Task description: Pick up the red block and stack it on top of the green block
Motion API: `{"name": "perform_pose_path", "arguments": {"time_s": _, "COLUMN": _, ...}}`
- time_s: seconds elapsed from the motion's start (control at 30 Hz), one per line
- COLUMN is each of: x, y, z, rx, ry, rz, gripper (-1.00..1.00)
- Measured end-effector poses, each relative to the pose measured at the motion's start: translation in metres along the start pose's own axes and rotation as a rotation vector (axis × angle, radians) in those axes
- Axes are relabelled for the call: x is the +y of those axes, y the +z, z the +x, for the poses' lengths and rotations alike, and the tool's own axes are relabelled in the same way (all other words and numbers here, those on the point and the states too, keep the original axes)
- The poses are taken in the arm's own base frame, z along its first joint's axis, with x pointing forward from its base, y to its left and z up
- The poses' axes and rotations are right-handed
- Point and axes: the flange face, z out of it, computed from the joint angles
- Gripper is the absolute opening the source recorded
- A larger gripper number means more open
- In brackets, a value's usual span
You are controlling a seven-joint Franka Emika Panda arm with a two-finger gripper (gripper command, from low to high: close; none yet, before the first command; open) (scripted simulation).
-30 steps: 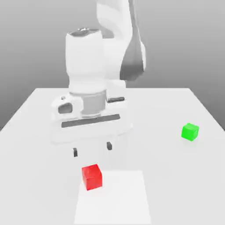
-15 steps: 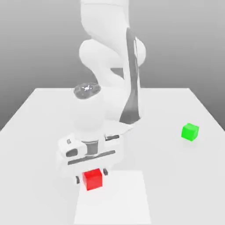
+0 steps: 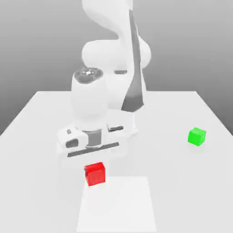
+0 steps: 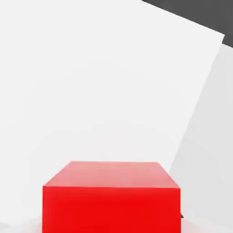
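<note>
The red block [image 3: 95,174] hangs just under the white hand, a little above the table, near the front and left of centre in the exterior view. My gripper [image 3: 94,166] is shut on it, and the block hides most of the fingers. In the hand view the red block [image 4: 111,200] sits close up between the jaws. The green block [image 3: 197,136] rests alone on the table at the exterior view's right, well apart from the gripper.
A white table [image 3: 173,182] carries everything, with a brighter square patch [image 3: 123,209] at its front below the red block. The arm's bulky white links [image 3: 113,68] rise behind the hand. Bare table lies between the two blocks.
The hand dropped from above onto the red block and its open fingers shut on it. Since half a second ago the hand and block have risen a little.
</note>
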Motion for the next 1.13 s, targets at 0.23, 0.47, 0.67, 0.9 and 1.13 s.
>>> {"name": "perform_pose_path", "arguments": {"time_s": 0.23, "x": -0.134, "y": -0.015, "z": -0.071, "rx": -0.014, "ry": -0.608, "rz": 0.023, "gripper": -1.0}}
{"name": "perform_pose_path", "arguments": {"time_s": 0.47, "x": -0.222, "y": -0.026, "z": -0.184, "rx": -0.019, "ry": -1.215, "rz": 0.031, "gripper": -1.0}}
{"name": "perform_pose_path", "arguments": {"time_s": 0.67, "x": -0.255, "y": -0.035, "z": -0.3, "rx": -0.016, "ry": -1.739, "rz": 0.022, "gripper": -1.0}}
{"name": "perform_pose_path", "arguments": {"time_s": 0.9, "x": -0.254, "y": -0.011, "z": -0.411, "rx": -0.003, "ry": -2.237, "rz": -0.002, "gripper": -1.0}}
{"name": "perform_pose_path", "arguments": {"time_s": 1.13, "x": -0.253, "y": 0.022, "z": -0.41, "rx": -0.002, "ry": -2.242, "rz": -0.003, "gripper": 1.0}}
